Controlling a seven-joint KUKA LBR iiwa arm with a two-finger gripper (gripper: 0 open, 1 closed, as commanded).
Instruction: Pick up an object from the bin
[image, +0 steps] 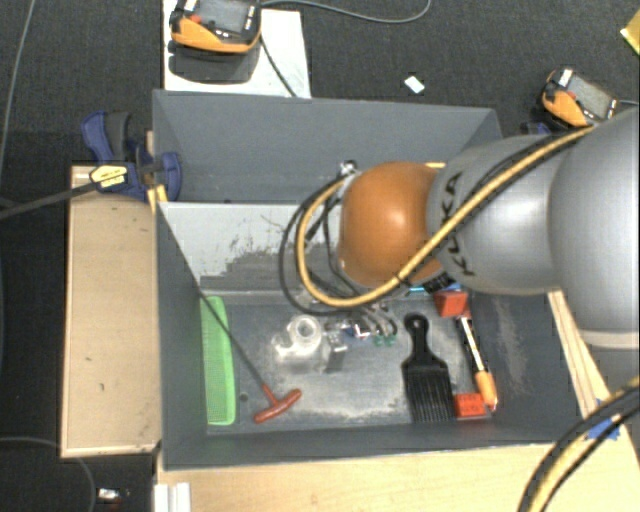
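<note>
Gripper (348, 333) hanging just left of black comb (428, 375); claw state: cannot tell. Clear part (298, 338) lying further left, risking getting knocked aside.

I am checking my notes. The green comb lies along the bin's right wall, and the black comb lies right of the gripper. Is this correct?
Not quite. The camera view shows the green comb along the bin's left wall, not its right. The black comb does lie right of the gripper.

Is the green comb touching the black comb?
No, the green comb lies along the left wall of the bin, and the black comb lies apart on the right side.
</note>
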